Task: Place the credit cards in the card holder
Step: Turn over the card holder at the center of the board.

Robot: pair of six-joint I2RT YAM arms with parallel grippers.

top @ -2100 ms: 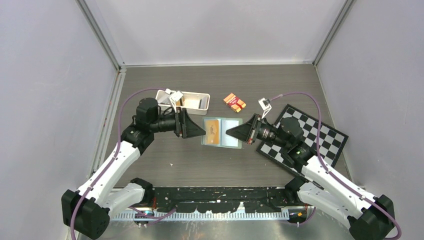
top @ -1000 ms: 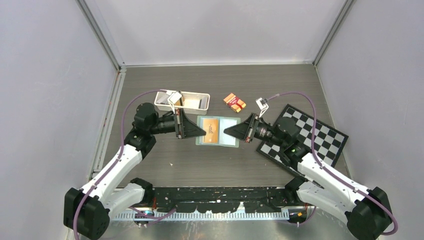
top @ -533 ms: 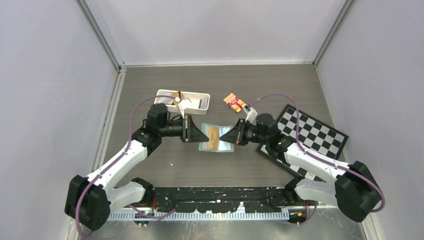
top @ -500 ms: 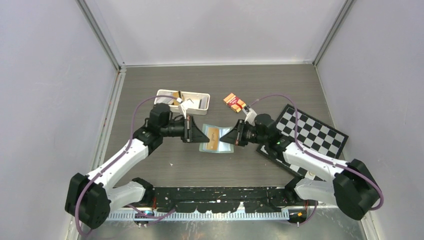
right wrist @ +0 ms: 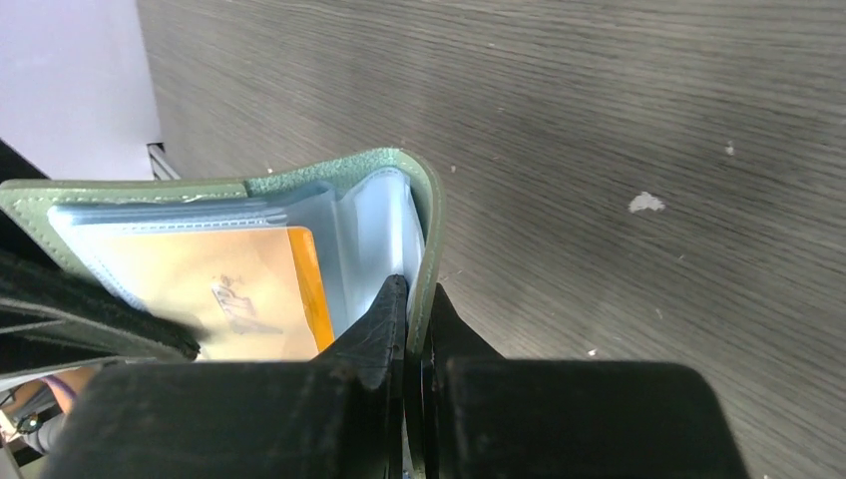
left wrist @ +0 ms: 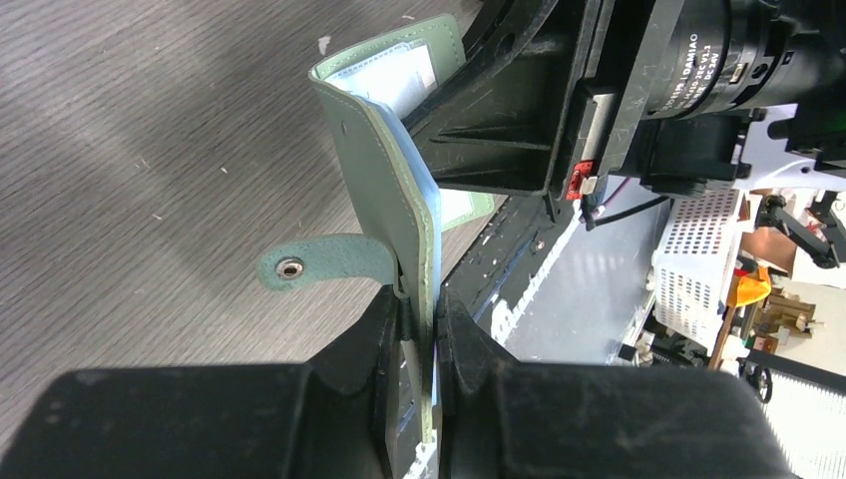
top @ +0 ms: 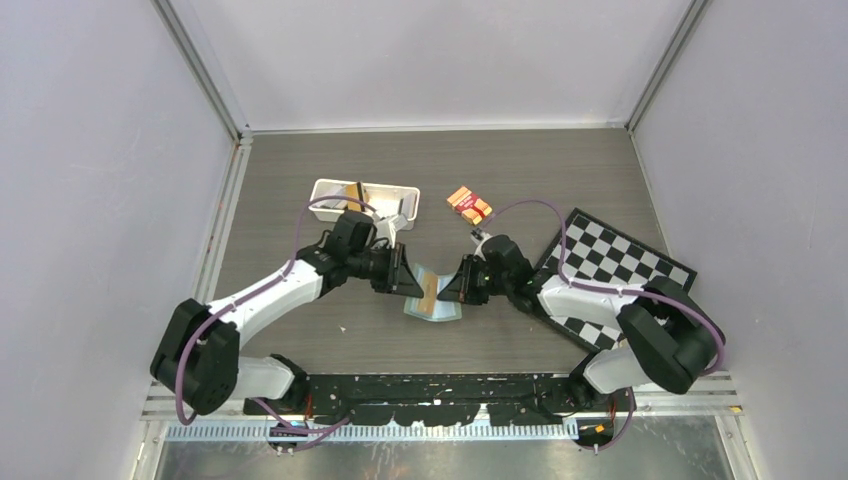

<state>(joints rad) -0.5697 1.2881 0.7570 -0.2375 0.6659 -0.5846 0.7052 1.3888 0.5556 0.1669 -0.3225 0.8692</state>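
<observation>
Walls: pale lilac-grey on three sides, with metal posts in the far corners.

Worktop: dark grey-brown wood grain, and you can see a few small white flecks on it from the right wrist camera.

Checkerboard mat: black and white squares, lying flat and skewed on the right side, partly under your right arm.

White tray: long, set a little left of centre, just beyond your left arm.

Card holder: sage green, held between your two hands at the middle of the worktop, nearer the front edge than the tray. It is spread open in a V. Whether its lower edge touches the wood cannot be told.

Left hand: fingers clamped on the cover that carries the clasp, with that cover standing upright between them.

Right hand: fingers pinched on the edge of the opposite cover, with the blue-grey clear pockets fanned out just beside the tips.

Orange packet: has a red band and lies alone, between the tray and the mat, well apart from the holder.

Gold card: sits inside a clear pocket of the holder. It has an orange edge and a dark scrawl on its face that is too blurred to read.

Clasp tab: green strap sticking out sideways from the cover, with a metal snap at its end.

Writing: "DAMIAO" in white on the black motor housing of the right arm, seen from the left wrist camera. Below it, "V1.2" is also legible.
</observation>
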